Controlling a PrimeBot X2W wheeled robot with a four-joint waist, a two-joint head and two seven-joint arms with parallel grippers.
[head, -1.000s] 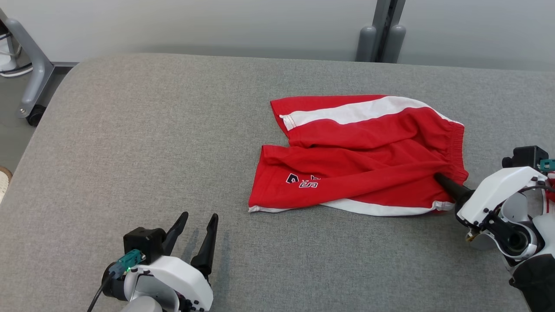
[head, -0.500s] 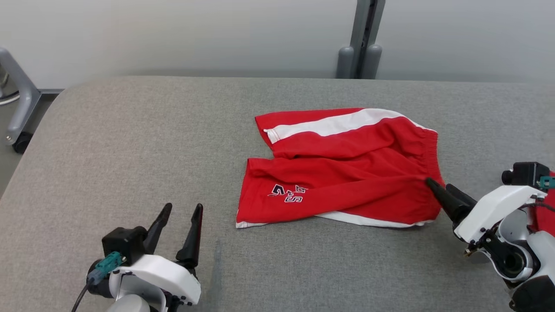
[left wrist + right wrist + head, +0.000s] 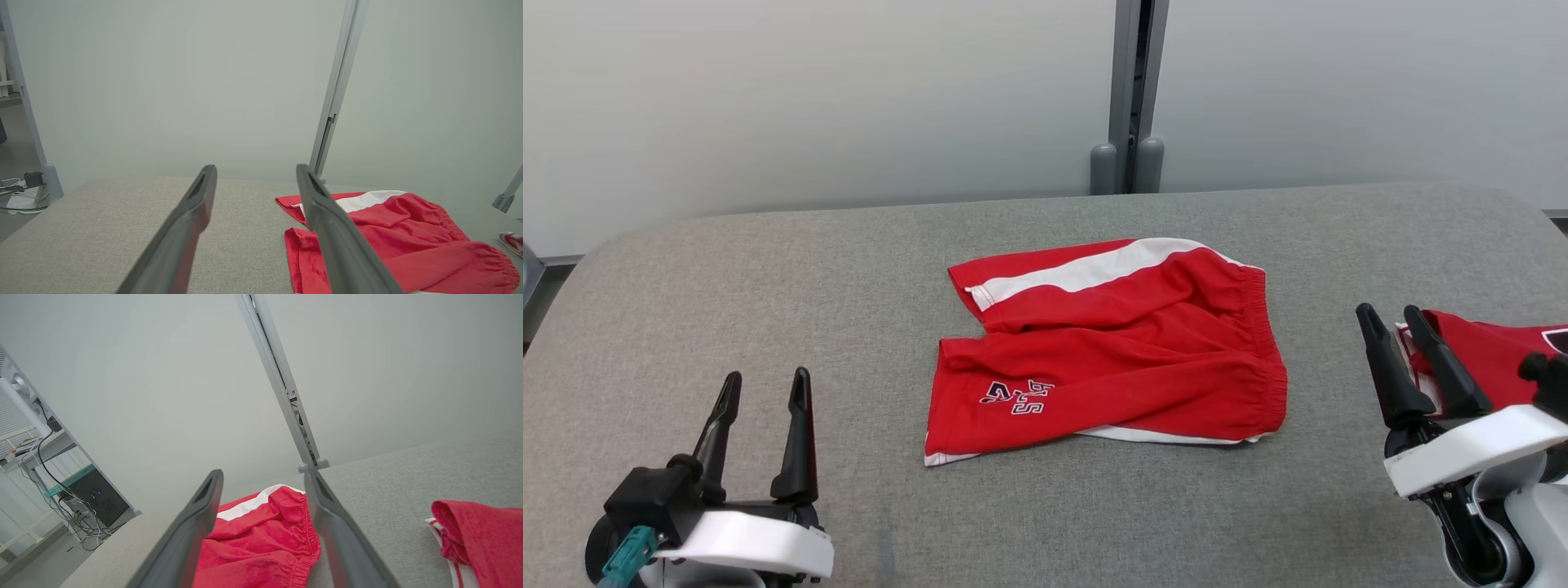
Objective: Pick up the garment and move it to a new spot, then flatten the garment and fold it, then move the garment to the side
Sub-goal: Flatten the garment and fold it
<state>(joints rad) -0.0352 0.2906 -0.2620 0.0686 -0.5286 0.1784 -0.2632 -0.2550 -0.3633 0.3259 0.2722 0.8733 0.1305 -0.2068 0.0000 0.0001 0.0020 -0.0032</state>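
Observation:
The garment (image 3: pixel 1111 351) is a pair of red shorts with white side stripes and a dark logo, lying rumpled in the middle of the grey table (image 3: pixel 768 278). It also appears in the left wrist view (image 3: pixel 392 237) and the right wrist view (image 3: pixel 261 543). My left gripper (image 3: pixel 764 390) stands open at the lower left, well left of the shorts, with nothing between its fingers. My right gripper (image 3: pixel 1390 317) is open at the right, apart from the waistband, holding nothing.
A second red garment (image 3: pixel 1494 359) lies at the table's right edge behind my right gripper, also in the right wrist view (image 3: pixel 478 535). A grey post (image 3: pixel 1129 98) rises behind the table against the pale wall. Cables and equipment (image 3: pixel 69 490) stand off the table's left.
My right gripper has opened, let go of the shorts' waistband and drawn back to the right. The head camera has tilted up, shifting the whole picture.

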